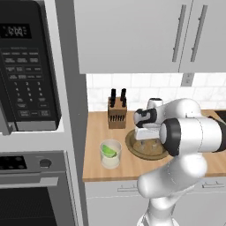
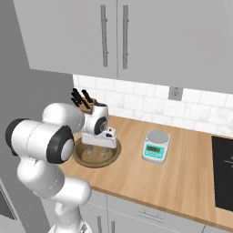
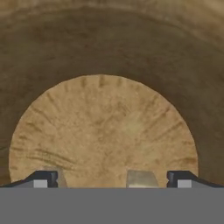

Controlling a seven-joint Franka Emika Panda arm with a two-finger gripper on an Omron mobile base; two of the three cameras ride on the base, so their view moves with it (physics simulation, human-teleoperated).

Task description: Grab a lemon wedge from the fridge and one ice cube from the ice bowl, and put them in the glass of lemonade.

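The end effector [image 3: 112, 177] hangs released, its two dark fingertips [image 3: 43, 178] spread wide apart and holding nothing, lowered inside the ice bowl [image 1: 134, 149]. From the hand's own camera I see the bowl's pale round floor and darker sloping wall, and two small pale translucent ice cubes [image 3: 141, 178] resting on the floor between the fingertips, one just beside the left tip and one nearer the right; neither looks pinched. The single brown bowl sits on the wooden bench [image 2: 182, 177], about midway from front to back. Just to the bowl's left, close but apart from it, stands the one glass of lemonade [image 1: 111, 154], upright, with one lemon wedge [image 1: 108, 152] already sitting in the pale liquid. Behind the glass, against the white tiled wall, is one knife block [image 1: 117, 115] with dark handles sticking up. On the bowl's other side, well apart, rests one small kitchen scale [image 2: 155, 147] with a teal front. Two wall cabinet doors with long bar handles [image 2: 103, 35] hang above the bench. To the far left, one microwave [image 1: 26, 66] sits stacked over one built-in oven [image 1: 33, 190].
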